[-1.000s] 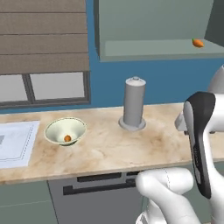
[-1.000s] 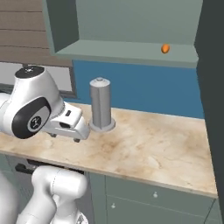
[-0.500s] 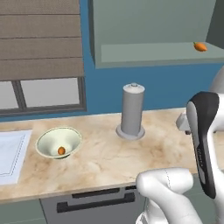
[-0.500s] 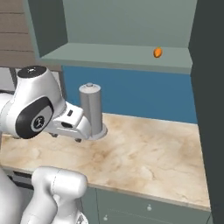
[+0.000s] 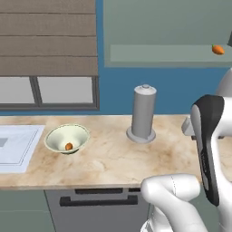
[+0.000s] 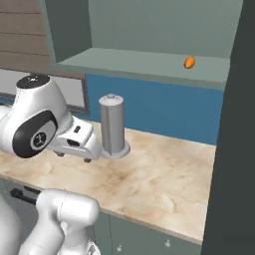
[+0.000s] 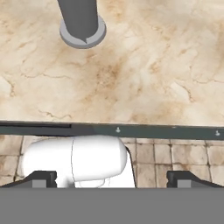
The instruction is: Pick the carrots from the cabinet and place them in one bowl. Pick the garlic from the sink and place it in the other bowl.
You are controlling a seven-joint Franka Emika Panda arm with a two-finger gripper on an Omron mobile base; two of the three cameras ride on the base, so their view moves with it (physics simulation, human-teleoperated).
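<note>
- Pincer (image 7: 111, 177) stands wide and empty, its tips at the hand view's bottom, above the marbled beige tabletop (image 7: 144, 65).
- Small stubby orange carrot (image 5: 218, 50), upper right on the grey-green cabinet's shelf (image 5: 158, 53), looks light, stiff and smooth; gripping across its thick middle seems safest.

We note the sink (image 5: 18, 145) is cut by the left edge of the left base view, so its basin and drain cannot be judged. The carrot in the cream-green bowl (image 5: 68, 138) shows as a small orange spot (image 5: 69, 146); its leafy top is too small to make out. The carrot in the cabinet (image 6: 149, 62) is likewise a small orange shape (image 6: 189, 62), but its taper is discernible. In the hand view, the grey cylinder (image 7: 81, 19) is cut off by the top edge, and the fingers (image 7: 43, 178) show only as dark tips at the bottom. The arm hides part of the desk (image 5: 113, 158) in both base views.
</note>
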